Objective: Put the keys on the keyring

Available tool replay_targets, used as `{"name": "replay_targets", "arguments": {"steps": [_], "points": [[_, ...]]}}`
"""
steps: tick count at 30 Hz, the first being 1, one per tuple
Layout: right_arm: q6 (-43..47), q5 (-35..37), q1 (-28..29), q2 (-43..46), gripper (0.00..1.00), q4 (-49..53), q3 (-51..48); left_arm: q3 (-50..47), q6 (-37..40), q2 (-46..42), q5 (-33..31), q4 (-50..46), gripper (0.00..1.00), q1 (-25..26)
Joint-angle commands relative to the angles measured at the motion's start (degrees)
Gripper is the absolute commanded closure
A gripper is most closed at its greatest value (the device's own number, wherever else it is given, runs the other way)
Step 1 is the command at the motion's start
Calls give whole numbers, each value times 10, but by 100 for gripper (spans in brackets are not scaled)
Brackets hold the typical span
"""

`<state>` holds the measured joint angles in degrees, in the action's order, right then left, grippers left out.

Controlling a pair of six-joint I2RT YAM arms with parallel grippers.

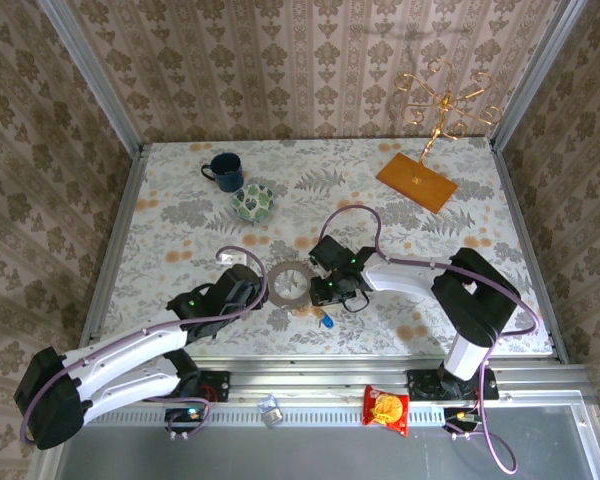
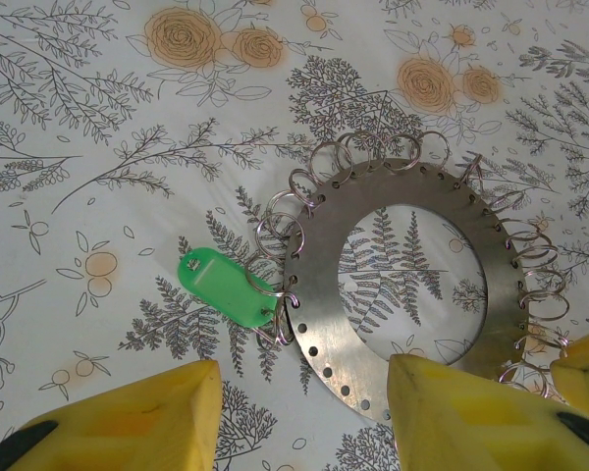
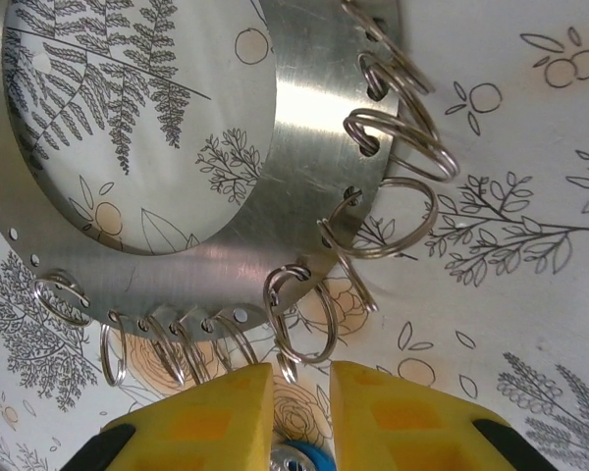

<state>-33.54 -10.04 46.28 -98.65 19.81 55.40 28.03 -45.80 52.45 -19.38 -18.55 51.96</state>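
Note:
The keyring [image 1: 290, 281], a flat grey metal disc with a wide hole, lies on the floral table, and several small split rings [image 3: 388, 231] sit in its rim holes. The green-tagged key's tag [image 2: 221, 285] hangs on a split ring at the disc's left edge. My left gripper [image 2: 304, 422] is open; its right finger [image 2: 471, 412] overlaps the disc's [image 2: 334, 294] near rim. My right gripper [image 3: 302, 402] stands at the disc's [image 3: 304, 128] opposite edge, jaws narrow. The blue-tagged key [image 3: 299, 459] lies on the table beyond them, and a split ring's end reaches into the gap. The blue tag [image 1: 327, 321] shows below that gripper.
A dark blue mug [image 1: 223, 170] and a green-patterned bowl [image 1: 253, 203] stand at the back left. A gold wire stand [image 1: 440, 95] on an orange base [image 1: 417, 180] is at the back right. A red snack packet [image 1: 386, 408] lies on the front rail.

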Motion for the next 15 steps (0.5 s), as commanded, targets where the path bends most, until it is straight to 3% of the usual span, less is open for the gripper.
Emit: {"name": "replay_targets", "arguments": {"steps": [1, 15], "points": [[-14, -13, 2, -9, 77, -13, 10, 4, 12, 2, 1, 7, 52, -5], [34, 5, -32, -11, 96, 8, 34, 0, 16, -5, 1, 1, 52, -5]]}}
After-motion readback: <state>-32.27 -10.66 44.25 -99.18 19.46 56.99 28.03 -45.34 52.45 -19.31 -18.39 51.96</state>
